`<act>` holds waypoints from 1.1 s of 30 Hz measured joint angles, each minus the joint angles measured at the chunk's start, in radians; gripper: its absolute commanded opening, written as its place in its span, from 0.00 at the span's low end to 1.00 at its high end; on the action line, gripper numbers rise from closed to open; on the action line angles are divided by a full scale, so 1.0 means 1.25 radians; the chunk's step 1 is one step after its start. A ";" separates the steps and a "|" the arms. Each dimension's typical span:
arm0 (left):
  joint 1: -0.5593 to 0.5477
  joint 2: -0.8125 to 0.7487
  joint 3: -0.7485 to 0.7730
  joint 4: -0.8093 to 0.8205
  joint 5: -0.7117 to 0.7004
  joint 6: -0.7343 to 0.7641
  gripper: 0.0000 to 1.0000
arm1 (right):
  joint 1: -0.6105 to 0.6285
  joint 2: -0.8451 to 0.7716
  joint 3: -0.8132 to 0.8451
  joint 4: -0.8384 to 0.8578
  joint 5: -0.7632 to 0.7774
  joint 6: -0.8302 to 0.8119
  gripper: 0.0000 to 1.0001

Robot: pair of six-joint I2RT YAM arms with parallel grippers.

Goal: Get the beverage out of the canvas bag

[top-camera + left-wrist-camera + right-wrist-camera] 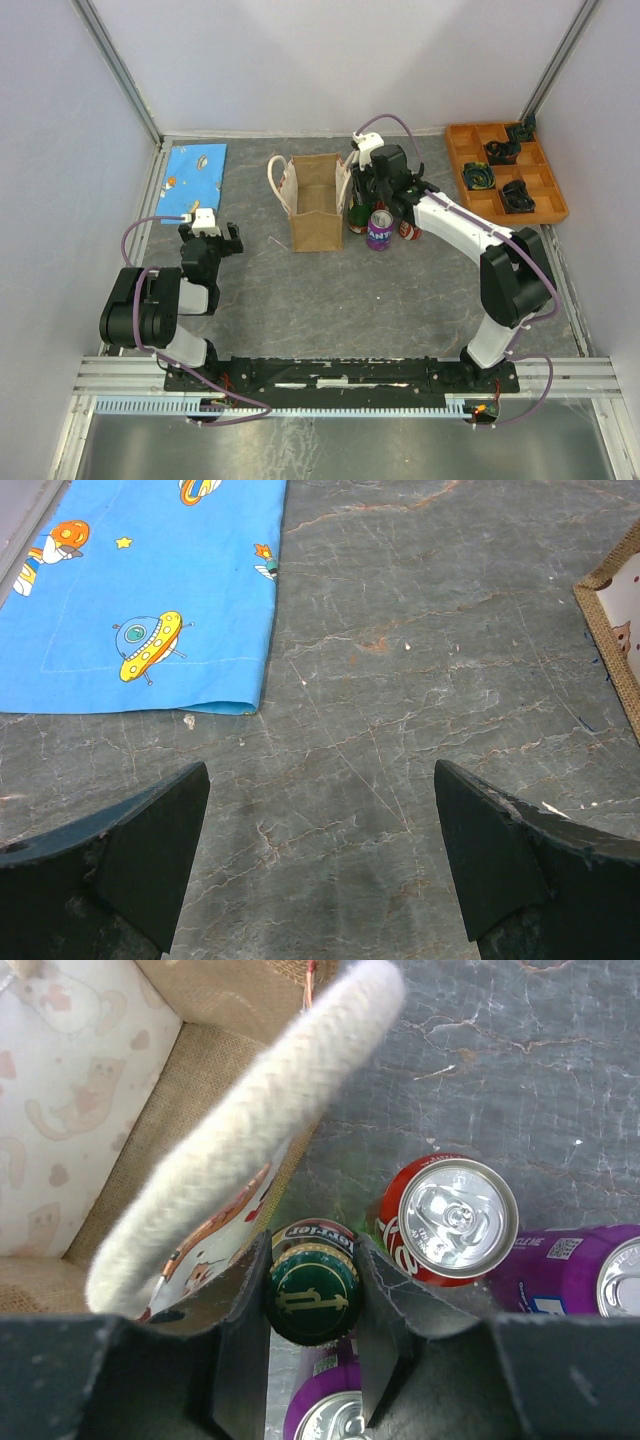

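At the ten o'clock corner of the table, a blue cloth printed with spaceships lies flat. Just toward five o'clock from it, the left gripper hovers over bare tabletop with its fingers spread wide and nothing between them. Near the middle of the table, toward twelve o'clock, stands the canvas bag. It is upright, its mouth is open, and its pale lining printed with cats is visible. One white rope handle arcs over the bag's right-hand rim. Directly at three o'clock of the bag, outside it and just beside its wall, is a bottle with a green cap. The right gripper pinches this bottle at the neck, one finger pressed to each side of the cap. I cannot tell whether the bottle's base rests on the table. A red can stands just to the right of the bottle, with a purple can beyond it and a second purple can near the bottle. At the two o'clock corner sits an orange tray holding several dark items in its compartments.
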 measured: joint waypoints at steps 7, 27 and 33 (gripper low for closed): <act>0.000 0.000 0.000 0.000 0.000 0.000 0.99 | -0.005 0.001 -0.027 0.060 -0.005 0.002 0.00; 0.000 0.000 0.000 0.000 0.000 0.000 0.99 | -0.005 -0.063 -0.067 0.068 0.004 0.000 0.92; 0.000 0.000 0.000 0.000 0.000 0.000 0.99 | -0.005 -0.084 -0.067 0.072 0.027 -0.002 0.99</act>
